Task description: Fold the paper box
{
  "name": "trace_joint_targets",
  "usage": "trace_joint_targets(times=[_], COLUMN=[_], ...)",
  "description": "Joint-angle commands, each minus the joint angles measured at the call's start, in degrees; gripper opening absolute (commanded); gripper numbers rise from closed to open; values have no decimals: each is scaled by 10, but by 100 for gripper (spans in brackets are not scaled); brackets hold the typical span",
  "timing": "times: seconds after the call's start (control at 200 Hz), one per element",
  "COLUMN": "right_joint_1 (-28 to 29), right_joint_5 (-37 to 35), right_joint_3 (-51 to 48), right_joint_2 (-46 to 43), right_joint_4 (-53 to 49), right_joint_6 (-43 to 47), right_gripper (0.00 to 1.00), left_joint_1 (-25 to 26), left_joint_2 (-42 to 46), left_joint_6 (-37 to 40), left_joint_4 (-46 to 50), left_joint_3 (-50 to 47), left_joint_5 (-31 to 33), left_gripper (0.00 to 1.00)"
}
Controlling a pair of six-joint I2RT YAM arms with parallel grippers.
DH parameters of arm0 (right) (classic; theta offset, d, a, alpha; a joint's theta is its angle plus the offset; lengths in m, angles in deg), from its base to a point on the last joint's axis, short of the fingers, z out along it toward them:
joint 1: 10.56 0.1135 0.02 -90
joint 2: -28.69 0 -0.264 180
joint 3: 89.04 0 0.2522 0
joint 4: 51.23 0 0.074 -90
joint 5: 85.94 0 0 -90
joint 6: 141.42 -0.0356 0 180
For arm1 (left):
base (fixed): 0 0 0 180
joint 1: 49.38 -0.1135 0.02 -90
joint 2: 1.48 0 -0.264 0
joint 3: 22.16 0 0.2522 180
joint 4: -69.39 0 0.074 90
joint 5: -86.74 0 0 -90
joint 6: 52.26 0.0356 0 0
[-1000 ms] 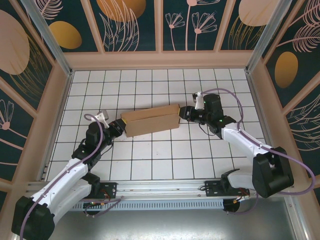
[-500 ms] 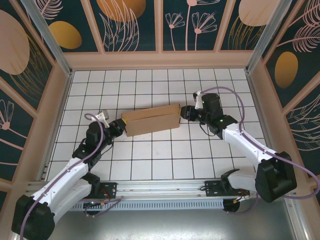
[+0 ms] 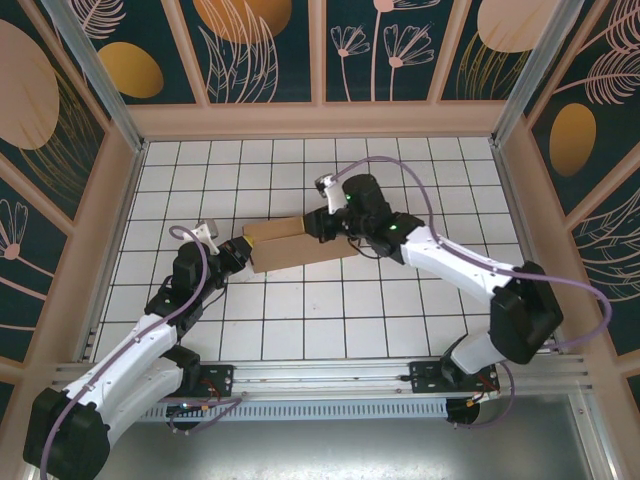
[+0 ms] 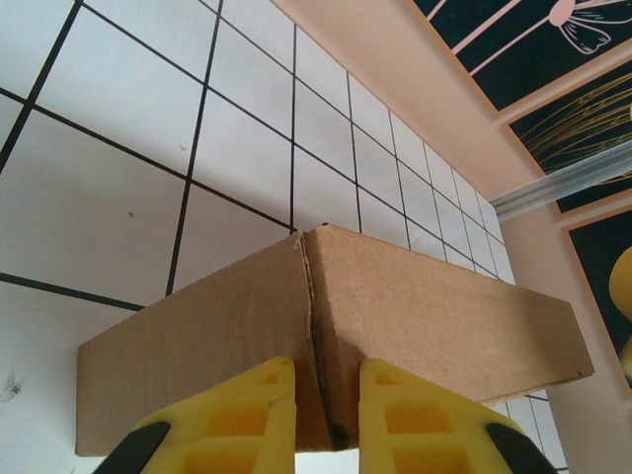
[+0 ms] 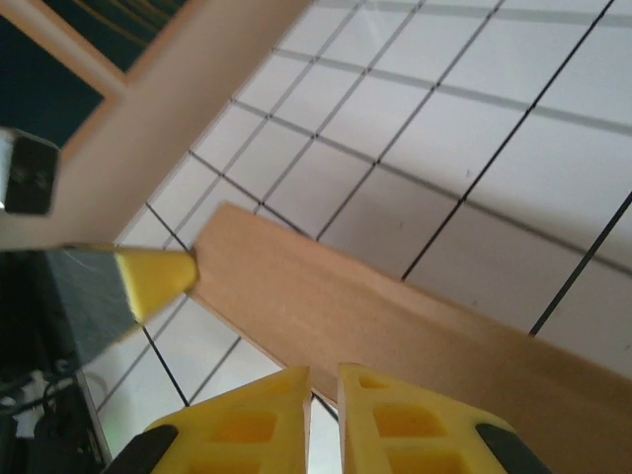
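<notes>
**Left claw (image 3: 240,254) clamped on box (image 3: 287,250) end, right claw (image 3: 320,226) closed at its rim**

The left claw (image 4: 321,420) grips the left end of the box. In the left wrist view its two yellow fingers (image 4: 259,410) sit at the bottom centre of the frame. They are close together, with a cardboard seam running down into the narrow gap between them. From there the box (image 4: 434,326) stretches toward the right of the frame, a plain brown wall standing up from the surface (image 4: 99,217).

The right claw (image 5: 324,390) has its fingers (image 5: 400,420) drawn almost together, leaving a thin slit with nothing seen in it. They sit at the bottom centre of the right wrist view, their tips at the near edge of the box (image 5: 395,316). The box crosses that frame on a slant from the centre left to the lower right. A yellow fingertip (image 5: 158,278) of the left claw touches its far end at the left of the frame.

In the top view the box lies a little left of the frame's centre on the white tiled surface (image 3: 300,320). It is long and narrow, its right end tilted toward the top of the frame. The left claw meets it from the left. The right claw reaches in from the right and sits over its upper long edge, right of the box's middle. Both arms run down to their bases at the bottom of the frame.
</notes>
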Motion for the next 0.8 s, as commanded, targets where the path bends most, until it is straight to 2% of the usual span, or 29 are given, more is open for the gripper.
trace_joint_targets(times=[0.0,0.24,0.34,0.52,0.671,0.796], right_joint_1=[7,0,1,11,15,19], right_joint_5=[12,-45,-46,-68,-98,-125], right_joint_3=[7,-8,-22,-75,-150,-200], right_joint_2=[17,66,68,22,-41,-78], right_joint_4=[29,-5,-22,0,71,126], right_joint_6=[-9,-9,-16,-11,1,31], right_gripper=[15,12,12,12,13,13], left_joint_1=[-3,-3,-3,-3,-3,-3], left_joint_2=[-26,-23,-22,-44,-83,-85], left_joint_6=[13,13,12,14,27,24], left_joint_4=[134,133,133,110,77,62], left_joint_3=[-28,-30,-28,-14,4,5], left_joint_5=[12,13,13,2,-12,-16], left_gripper=[15,14,15,18,24,24])
